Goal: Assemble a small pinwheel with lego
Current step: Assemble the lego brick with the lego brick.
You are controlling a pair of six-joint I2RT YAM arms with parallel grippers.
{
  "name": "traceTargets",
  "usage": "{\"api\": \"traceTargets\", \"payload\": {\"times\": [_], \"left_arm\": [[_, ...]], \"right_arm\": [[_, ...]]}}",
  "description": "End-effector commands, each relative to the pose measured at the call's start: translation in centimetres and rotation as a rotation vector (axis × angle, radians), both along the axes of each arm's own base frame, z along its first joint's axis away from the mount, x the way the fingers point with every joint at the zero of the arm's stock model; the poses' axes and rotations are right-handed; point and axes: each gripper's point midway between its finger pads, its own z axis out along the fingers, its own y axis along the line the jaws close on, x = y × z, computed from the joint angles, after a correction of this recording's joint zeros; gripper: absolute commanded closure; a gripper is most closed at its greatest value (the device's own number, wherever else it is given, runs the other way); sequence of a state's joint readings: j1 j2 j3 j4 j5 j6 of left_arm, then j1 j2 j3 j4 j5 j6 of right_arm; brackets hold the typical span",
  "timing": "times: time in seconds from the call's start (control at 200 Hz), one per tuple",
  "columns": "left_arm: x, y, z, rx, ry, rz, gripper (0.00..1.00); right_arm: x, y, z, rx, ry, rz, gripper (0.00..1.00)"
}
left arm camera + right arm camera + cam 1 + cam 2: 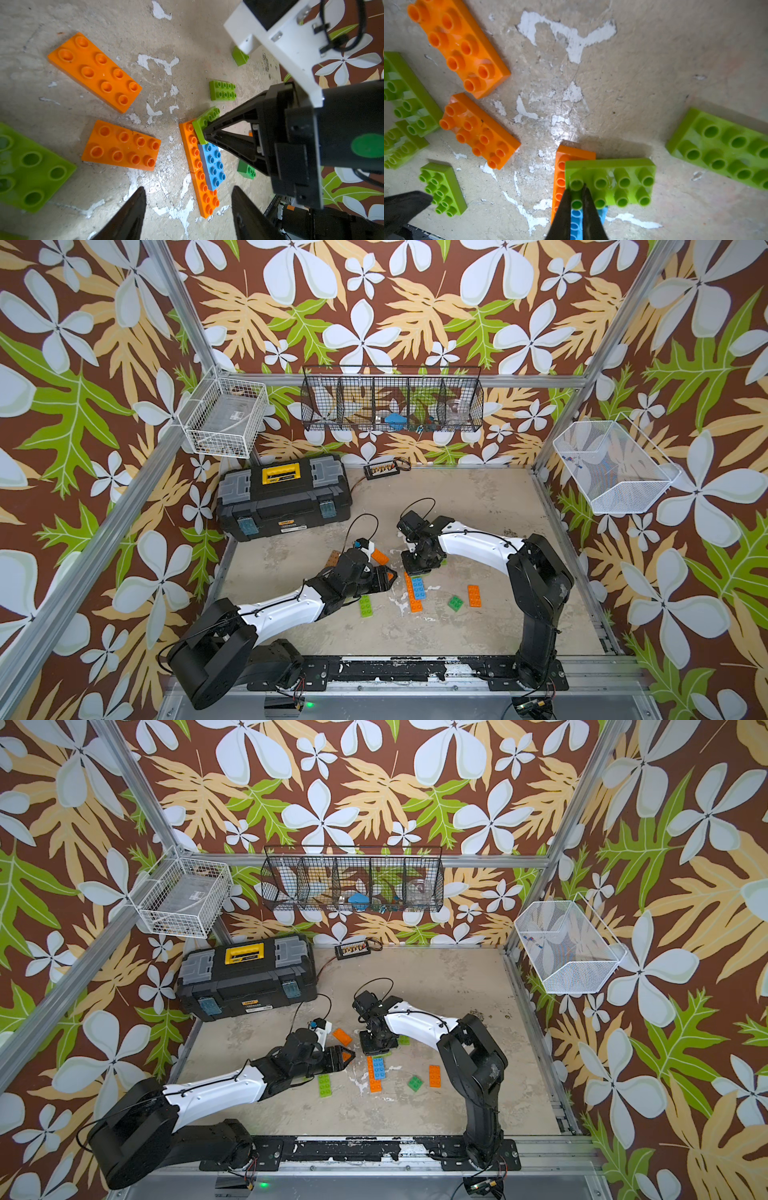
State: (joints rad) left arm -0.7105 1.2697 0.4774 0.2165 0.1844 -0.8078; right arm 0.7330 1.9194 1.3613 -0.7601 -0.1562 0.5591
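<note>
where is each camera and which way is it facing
Top views: high in front, looking down at the table; left arm and right arm show whole.
Left wrist: on that arm, looking down past the open left pincer at the blue brick; the right pincer shows too.
Right wrist: on the right arm, looking down its shut pincer onto the lime brick.
Shared: both wrist views show the lime and blue bricks.

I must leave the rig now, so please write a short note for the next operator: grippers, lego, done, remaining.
Left gripper: open, empty, above the table.
Right gripper: shut on a stud of the lime green brick.
That brick lies across one end of the orange row, which the blue brick joins; seating unclear.
Loose: two orange bricks, other green bricks nearby.
Left to do: press it down, add remaining blades.
</note>
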Motion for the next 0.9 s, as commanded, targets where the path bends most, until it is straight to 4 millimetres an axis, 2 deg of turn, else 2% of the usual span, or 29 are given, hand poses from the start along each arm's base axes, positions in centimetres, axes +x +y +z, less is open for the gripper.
{"api": "traceTargets", "payload": {"times": [0.0, 0.435, 0.671, 0.821, 0.896], "left_arm": [[0.1, 0.3, 0.0, 0.010, -0.007, 0.000, 0.33], [0.1, 0.7, 0.0, 0.010, -0.011, 0.007, 0.33], [0.0, 0.8, -0.1, 0.006, -0.007, 0.007, 0.33], [-0.2, 0.9, -0.3, 0.008, -0.007, 0.007, 0.33], [-0.3, 1.1, -0.3, 0.009, -0.009, 0.009, 0.34]], "right_arm": [[-0.1, -0.6, -0.4, -0.039, 0.005, 0.006, 0.88], [-1.0, -2.9, -2.4, -0.232, 0.007, -0.031, 0.87], [-1.1, -3.6, -2.5, -0.248, -0.015, -0.103, 0.87], [-1.5, -3.4, -3.1, -0.244, 0.009, -0.086, 0.87], [-1.3, -3.1, -2.6, -0.228, 0.001, -0.083, 0.86]]}}
